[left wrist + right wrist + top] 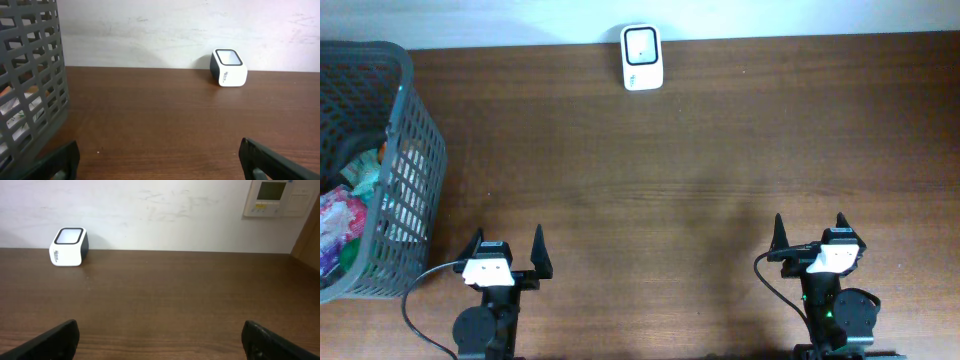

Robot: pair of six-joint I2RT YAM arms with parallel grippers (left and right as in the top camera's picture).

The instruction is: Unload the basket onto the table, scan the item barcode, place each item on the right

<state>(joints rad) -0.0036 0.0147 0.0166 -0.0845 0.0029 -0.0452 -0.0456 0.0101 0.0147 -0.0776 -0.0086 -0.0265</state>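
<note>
A white barcode scanner (pixel 642 57) with a dark window stands at the table's far edge by the wall, also seen as the scanner (pixel 229 67) in the left wrist view and the scanner (pixel 69 246) in the right wrist view. Packaged items (pixel 348 215) lie inside the grey basket (pixel 415 170) at the left. My left gripper (pixel 506 242) rests open near the front edge, just right of the basket, nothing between its fingers. My right gripper (pixel 810 228) stands open at the front right, also empty. Both are far from the scanner.
The grey mesh basket (pixel 30 80) fills the left side of the left wrist view. A wall panel (pixel 277 197) hangs on the white wall at the back right. Brown wooden tabletop (pixel 670 180) stretches between the grippers and the scanner.
</note>
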